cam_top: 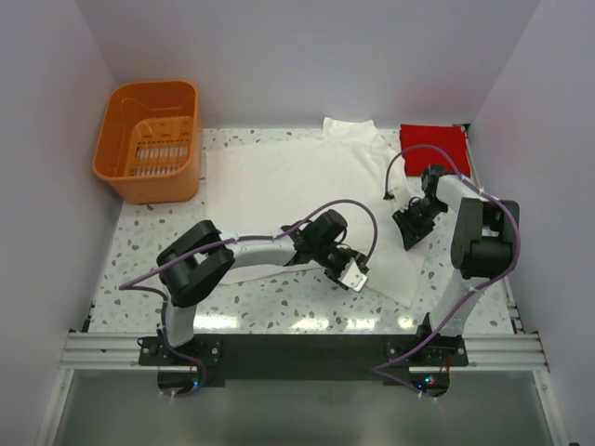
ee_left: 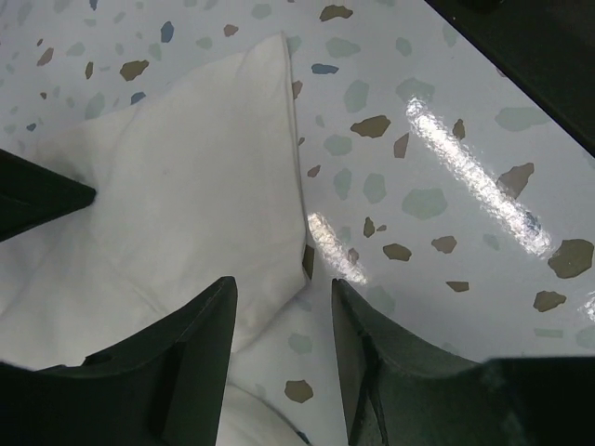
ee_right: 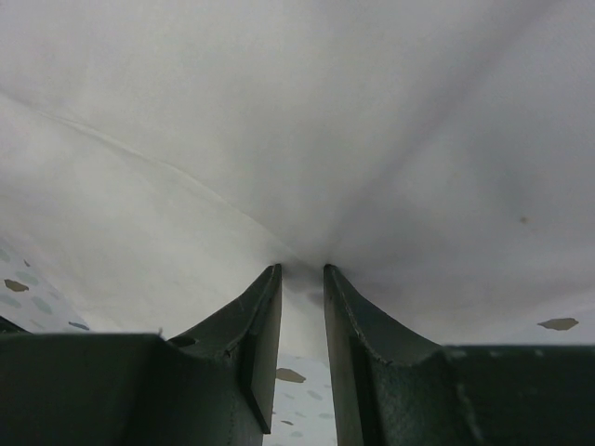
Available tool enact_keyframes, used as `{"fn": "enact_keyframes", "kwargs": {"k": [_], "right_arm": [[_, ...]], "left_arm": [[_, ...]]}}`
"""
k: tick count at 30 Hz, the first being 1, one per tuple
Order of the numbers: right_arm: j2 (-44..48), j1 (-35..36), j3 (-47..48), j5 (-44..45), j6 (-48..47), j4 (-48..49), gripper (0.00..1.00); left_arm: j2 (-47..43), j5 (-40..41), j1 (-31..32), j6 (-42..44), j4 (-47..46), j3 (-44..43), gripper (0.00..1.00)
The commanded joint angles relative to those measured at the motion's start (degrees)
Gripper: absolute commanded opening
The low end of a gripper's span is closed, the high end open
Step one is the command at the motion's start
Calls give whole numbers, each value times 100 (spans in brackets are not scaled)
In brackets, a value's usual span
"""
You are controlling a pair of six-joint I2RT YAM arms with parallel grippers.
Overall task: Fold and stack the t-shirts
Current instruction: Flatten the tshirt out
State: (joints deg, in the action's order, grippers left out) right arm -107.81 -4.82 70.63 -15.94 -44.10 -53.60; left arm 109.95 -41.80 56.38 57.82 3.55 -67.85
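Right jaws pinch the cream-white t-shirt (creases converging there), left jaws spread astride its edge.

A white terrazzo tabletop, flecked with grey, brown and blue chips, fills the middle of the scene. Plain pale walls with a faint lilac cast close it in on three sides: a back wall, a left wall and a right wall. The light is soft and even. The tabletop is glossy, and in the left wrist view a bright streak of glare runs across it. Along its near edge lies a silver aluminium rail, and below that a dull grey surface, faintly reflective.
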Motion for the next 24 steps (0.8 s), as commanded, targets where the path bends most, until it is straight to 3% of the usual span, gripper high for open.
{"fn": "enact_keyframes", "kwargs": {"k": [1, 9, 12, 18, 22, 24], "right_arm": [[49, -10, -146, 171, 120, -150, 29], [67, -10, -234, 329, 59, -194, 29], [119, -2, -357, 460, -29, -194, 29], [242, -10, -577, 575, -178, -247, 29], [383, -10, -699, 540, -248, -466, 29], [497, -10, -796, 531, -362, -685, 29]], "left_arm": [[184, -100, 145, 326, -258, -237, 50], [729, 436, 207, 335, -452, -439, 46], [738, 585, 216, 318, -557, -387, 36], [528, 515, 216, -16, -804, -202, 2], [168, -54, 216, 210, -365, -184, 0], [123, -284, 216, 387, 460, -280, 0]]}}
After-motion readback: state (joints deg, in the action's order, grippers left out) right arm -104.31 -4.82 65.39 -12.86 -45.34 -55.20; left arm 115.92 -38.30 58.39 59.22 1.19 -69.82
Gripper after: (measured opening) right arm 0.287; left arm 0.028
